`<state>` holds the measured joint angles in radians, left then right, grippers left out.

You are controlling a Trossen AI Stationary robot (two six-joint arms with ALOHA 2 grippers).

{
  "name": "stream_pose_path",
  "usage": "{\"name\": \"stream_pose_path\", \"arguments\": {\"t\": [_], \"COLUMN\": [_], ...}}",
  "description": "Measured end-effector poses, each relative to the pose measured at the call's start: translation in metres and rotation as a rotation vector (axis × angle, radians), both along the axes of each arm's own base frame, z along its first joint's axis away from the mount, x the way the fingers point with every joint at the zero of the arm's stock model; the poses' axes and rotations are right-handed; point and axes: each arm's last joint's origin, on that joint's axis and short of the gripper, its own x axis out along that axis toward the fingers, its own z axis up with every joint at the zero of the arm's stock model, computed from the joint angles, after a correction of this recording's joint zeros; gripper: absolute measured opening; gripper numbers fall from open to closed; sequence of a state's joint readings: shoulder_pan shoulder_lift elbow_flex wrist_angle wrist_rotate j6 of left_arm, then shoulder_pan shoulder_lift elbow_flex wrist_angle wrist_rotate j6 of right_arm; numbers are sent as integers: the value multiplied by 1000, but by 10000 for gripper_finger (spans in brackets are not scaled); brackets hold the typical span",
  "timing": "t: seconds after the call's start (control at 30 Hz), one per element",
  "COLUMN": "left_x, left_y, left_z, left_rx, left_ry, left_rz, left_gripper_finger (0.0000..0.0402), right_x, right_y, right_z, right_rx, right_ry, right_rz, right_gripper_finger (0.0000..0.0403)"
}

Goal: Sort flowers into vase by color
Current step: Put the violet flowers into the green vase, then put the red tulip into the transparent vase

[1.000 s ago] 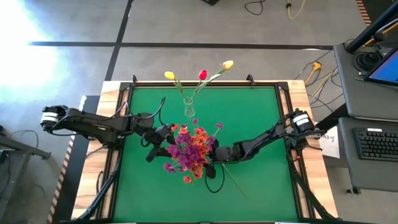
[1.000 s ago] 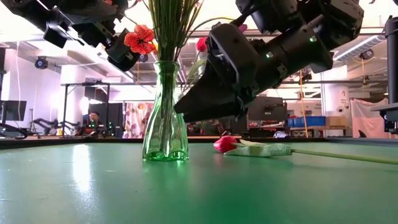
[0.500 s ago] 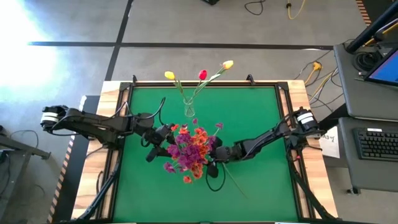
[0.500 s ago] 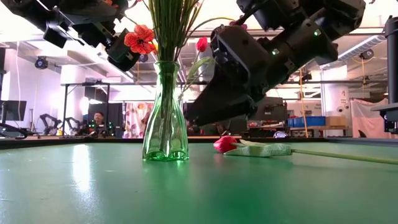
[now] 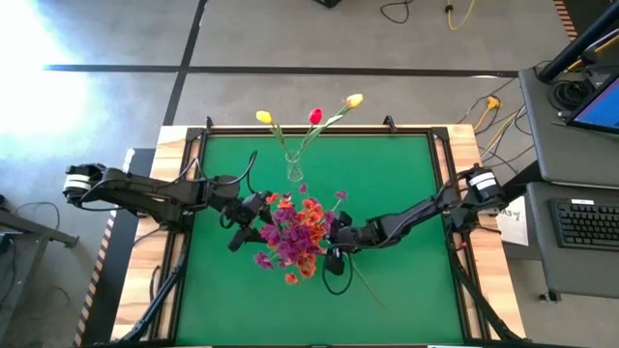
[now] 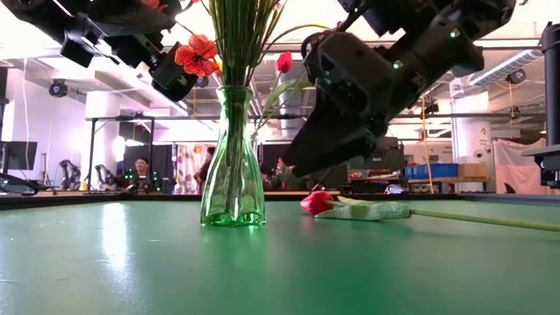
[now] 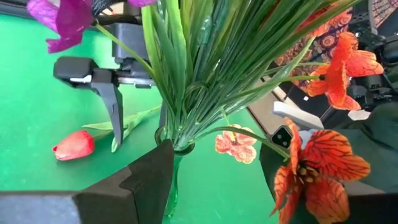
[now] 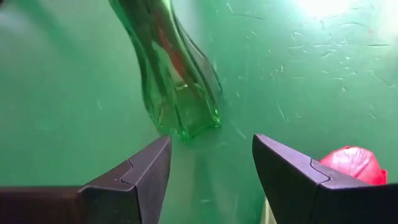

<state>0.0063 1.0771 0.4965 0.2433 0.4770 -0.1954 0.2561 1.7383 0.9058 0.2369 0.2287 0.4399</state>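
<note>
A small clear vase [image 5: 294,172] stands near the table's far edge with yellow tulips [image 5: 263,117] and a red one [image 5: 314,116] in it. At mid-table a green glass vase [image 6: 232,166] holds a bunch of orange-red and purple sprays [image 5: 295,237]. One pink-red tulip [image 6: 318,203] lies flat on the mat to its right, stem [image 5: 366,285] trailing toward the near right. My left gripper [image 7: 214,152] is open, fingers either side of the bunched stems above the green vase's neck. My right gripper [image 8: 211,146] is open, hovering tipped down between the green vase's base [image 8: 186,118] and the lying tulip [image 8: 351,163].
The mat [image 5: 406,174] is bare on its left, right and near parts. The spray bunch spreads wide over both grippers in the high view. A raised frame [image 5: 440,145] edges the table. People and benches show in the room beyond, in the low view.
My right gripper has moved sideways toward the lying tulip and tipped more steeply downward, staying open. The tulip, both vases and my left arm have kept still.
</note>
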Motion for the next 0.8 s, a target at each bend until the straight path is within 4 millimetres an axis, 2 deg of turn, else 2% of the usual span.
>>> {"name": "stream_pose_path", "arguments": {"t": [0.3, 0.47, 0.6, 0.8], "left_x": [-1, -1, -2, -3], "left_y": [1, 1, 1, 1], "left_z": [-3, -3, -3, 5], "left_rx": [1, -14, -14, -4], "left_ry": [32, 49, 81, 225], "left_rz": [26, 31, 32, 29], "left_gripper_finger": [228, 228, 228, 227], "right_x": [-7, -26, -42, -52], "right_y": [1, -3, -8, -10], "right_z": [5, 3, 12, 32], "right_rx": [3, 9, -5, 45], "right_ry": [50, 253, 365, 345], "right_rz": [-3, -29, -55, -103], "right_gripper_finger": [217, 217, 217, 217]}}
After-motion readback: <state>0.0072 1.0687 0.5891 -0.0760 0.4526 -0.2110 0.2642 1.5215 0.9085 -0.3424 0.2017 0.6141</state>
